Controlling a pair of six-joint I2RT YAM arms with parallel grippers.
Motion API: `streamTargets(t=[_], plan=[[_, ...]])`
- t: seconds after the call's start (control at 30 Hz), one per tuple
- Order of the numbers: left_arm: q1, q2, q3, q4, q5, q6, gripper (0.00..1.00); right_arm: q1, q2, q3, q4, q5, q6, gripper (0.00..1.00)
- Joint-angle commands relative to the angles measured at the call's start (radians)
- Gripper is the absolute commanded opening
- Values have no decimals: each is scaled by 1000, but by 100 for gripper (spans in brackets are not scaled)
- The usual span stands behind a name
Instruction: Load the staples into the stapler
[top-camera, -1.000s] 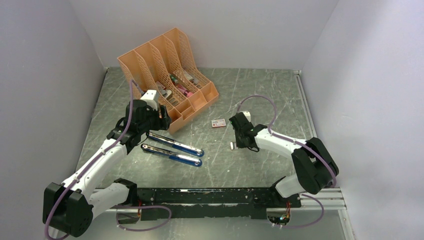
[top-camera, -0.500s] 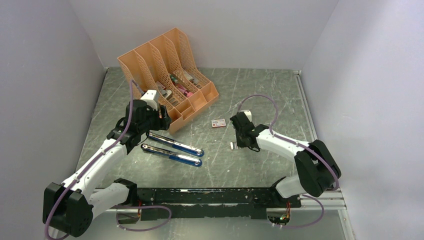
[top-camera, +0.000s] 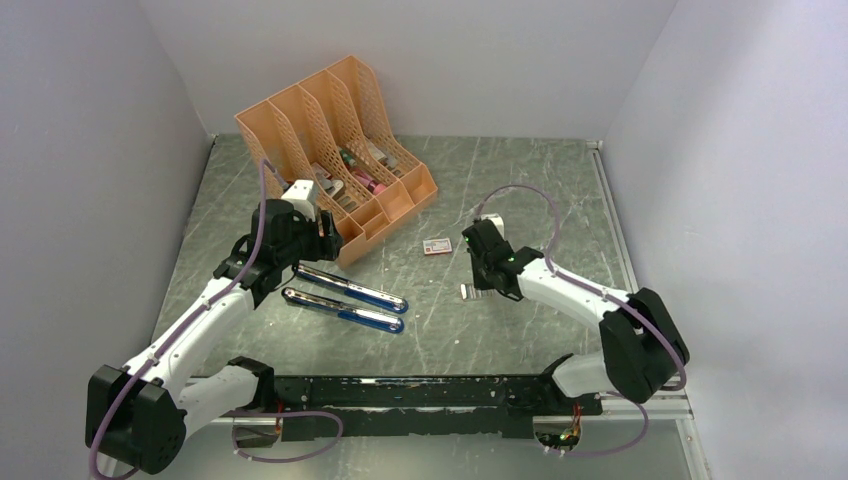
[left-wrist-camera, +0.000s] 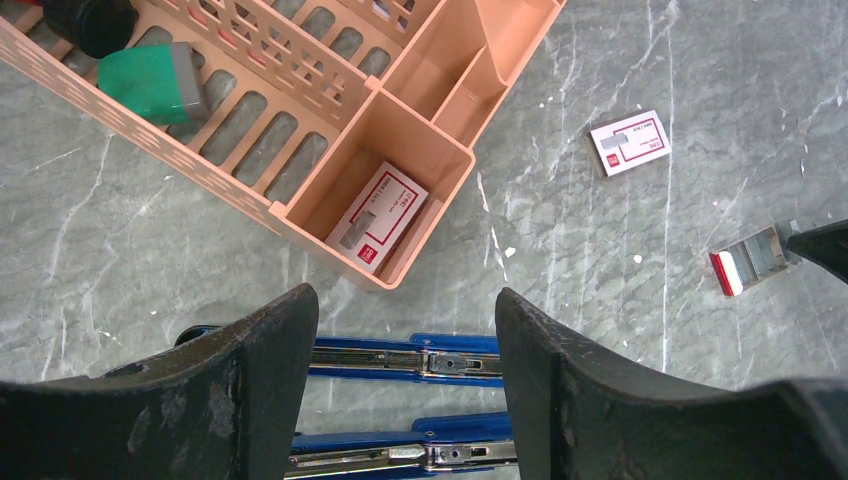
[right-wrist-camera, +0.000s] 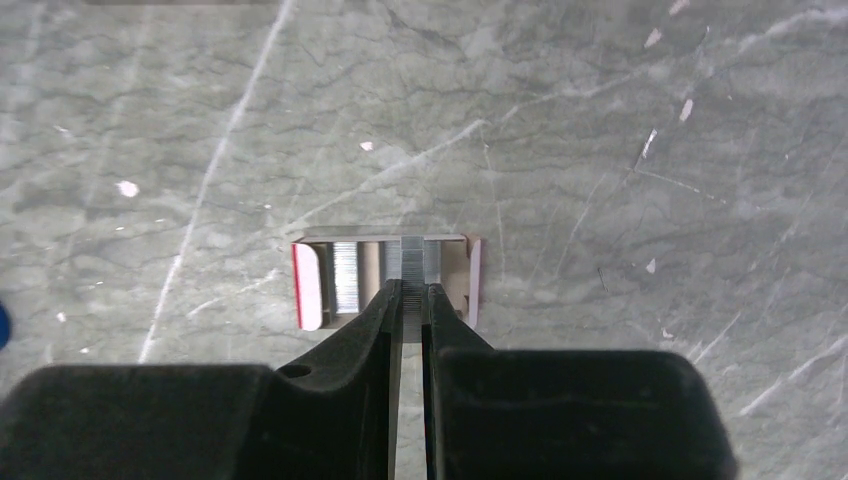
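Two blue staplers lie swung open on the table, side by side with the metal channels facing up (left-wrist-camera: 410, 358). My left gripper (left-wrist-camera: 405, 330) hovers open just above their left ends (top-camera: 297, 255), nothing between the fingers. The staples (right-wrist-camera: 412, 262) are a silvery strip from a small open red-and-white tray (right-wrist-camera: 385, 283) on the table (top-camera: 466, 292). My right gripper (right-wrist-camera: 412, 288) is lifting this strip out of that tray (top-camera: 480, 280), shut on it. A second strip (right-wrist-camera: 345, 280) rests in the tray.
A peach file organiser (top-camera: 300, 120) stands at the back left, holding a white-and-red box (left-wrist-camera: 378, 216) in its front compartment and a green item (left-wrist-camera: 150, 82). A closed white-and-red box (top-camera: 436, 246) lies between organiser and tray. Grey walls enclose three sides.
The right jaws have risen slightly with the strip, and the right arm's elbow has drifted a little right. The left arm and the staplers have not moved.
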Motion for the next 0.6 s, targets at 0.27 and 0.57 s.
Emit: streamTargets(t=[0.27, 0.57], plan=[[12, -24, 27, 29, -10, 11, 70, 186, 55, 111, 64, -3, -170, 12], [15, -53, 22, 25, -42, 8, 70, 367, 220, 205, 34, 169, -271, 12]])
